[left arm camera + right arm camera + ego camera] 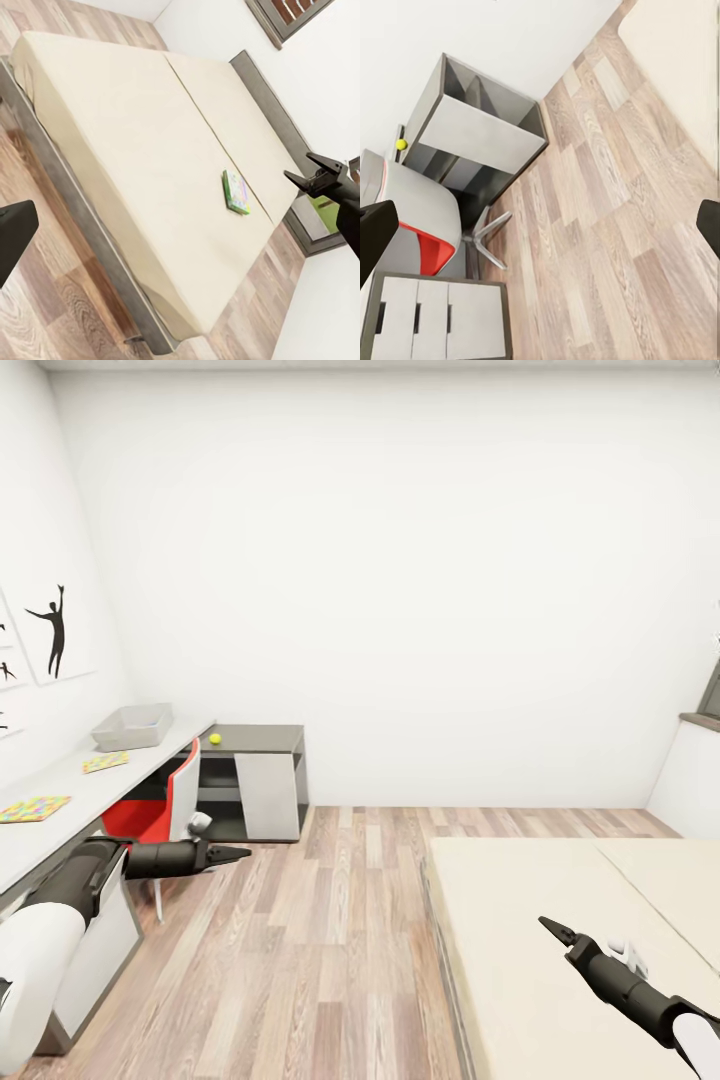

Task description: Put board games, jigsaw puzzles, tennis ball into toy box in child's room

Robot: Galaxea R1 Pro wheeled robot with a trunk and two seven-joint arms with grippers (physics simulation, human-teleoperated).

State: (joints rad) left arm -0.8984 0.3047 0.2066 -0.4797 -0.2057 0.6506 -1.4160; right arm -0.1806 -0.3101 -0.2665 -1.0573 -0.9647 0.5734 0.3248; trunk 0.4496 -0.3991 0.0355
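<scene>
Here the left hand point(243, 853) hung empty beside the desk point(60, 785), fingers wide apart; the right hand point(553, 929), likewise wide open and empty, hovered over the bed point(520, 920); one board game point(235, 192) lay mid-mattress; two jigsaw puzzles point(34, 808) point(105, 762) lay along the desk, the toy box point(132, 727) beyond; the tennis ball point(214, 739) sat farthest, on the dark end section.

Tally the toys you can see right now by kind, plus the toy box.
Jigsaw puzzles: 2, one near, one farther along the table
Tennis ball: 1
Board games: 1, on the bed, green-edged
Toy box: 1
Total: 5
</scene>
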